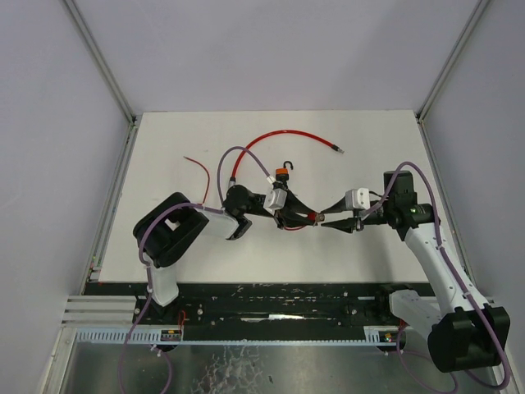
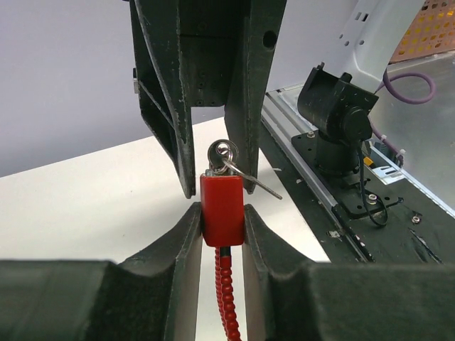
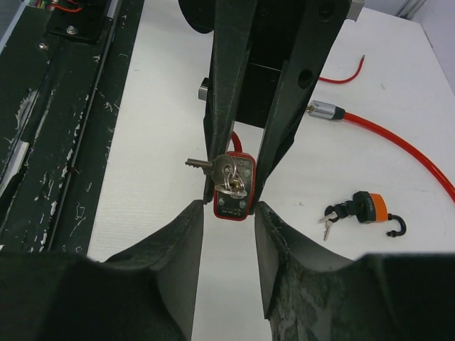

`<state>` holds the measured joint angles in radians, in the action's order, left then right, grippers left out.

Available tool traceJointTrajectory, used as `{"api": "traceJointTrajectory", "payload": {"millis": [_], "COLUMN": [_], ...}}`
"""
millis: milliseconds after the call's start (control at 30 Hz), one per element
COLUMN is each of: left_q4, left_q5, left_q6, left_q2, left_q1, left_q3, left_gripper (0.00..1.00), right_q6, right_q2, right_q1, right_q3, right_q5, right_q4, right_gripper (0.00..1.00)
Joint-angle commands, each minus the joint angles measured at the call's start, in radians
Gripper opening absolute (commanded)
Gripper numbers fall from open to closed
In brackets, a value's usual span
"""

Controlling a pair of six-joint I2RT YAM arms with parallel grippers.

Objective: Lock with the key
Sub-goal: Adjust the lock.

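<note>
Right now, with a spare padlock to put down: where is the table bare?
Bare: table strip nearer than left hand and right hand; far right corner beyond the red cable. Crowded: centre, around red lock and orange padlock.

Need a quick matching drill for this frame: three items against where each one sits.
Items:
1 red lock
2 key
3 orange padlock

Places:
A loose on the table
B stuck in the red lock's end, flanked by the open right gripper
C pinched by the left gripper

Pairs: 1-C, 2-B, 3-A
</note>
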<state>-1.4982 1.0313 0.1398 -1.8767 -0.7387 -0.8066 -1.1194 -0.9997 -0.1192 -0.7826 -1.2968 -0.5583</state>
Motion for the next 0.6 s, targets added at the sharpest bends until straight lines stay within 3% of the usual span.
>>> {"api": "traceJointTrajectory", "payload": {"millis": [0, 200, 300, 567], "left_q4": [-0.099, -0.099, -0.1, -0.1], "left_q5": [-0.014, -0.021, -0.027, -0.077], "left_q6": [0.014, 0.019, 0.023, 0.01], "left_q2": [-0.002, -0.004, -0.004, 0.019], "left_q1": [-0.003, -0.004, -0.004, 0.007], "left_q3": [-0.023, -0.024, -0.025, 0.006], "left_gripper": [0.0, 0.0, 0.01, 0.3], "right_q6": [0.052, 0.08, 0.092, 0.144], "right_q2": [-0.004, -0.005, -0.004, 0.001], "right_q1": [-0.03, -0.046, -0.046, -0.019], "right_q3": [0.006, 0.011, 0.003, -0.074], "right_q5": [0.004, 0.016, 0.02, 0.028], "right_q4": [0.067, 0.095, 0.095, 0.02], "right_gripper": [0.39, 0.32, 0.2, 0.05]}}
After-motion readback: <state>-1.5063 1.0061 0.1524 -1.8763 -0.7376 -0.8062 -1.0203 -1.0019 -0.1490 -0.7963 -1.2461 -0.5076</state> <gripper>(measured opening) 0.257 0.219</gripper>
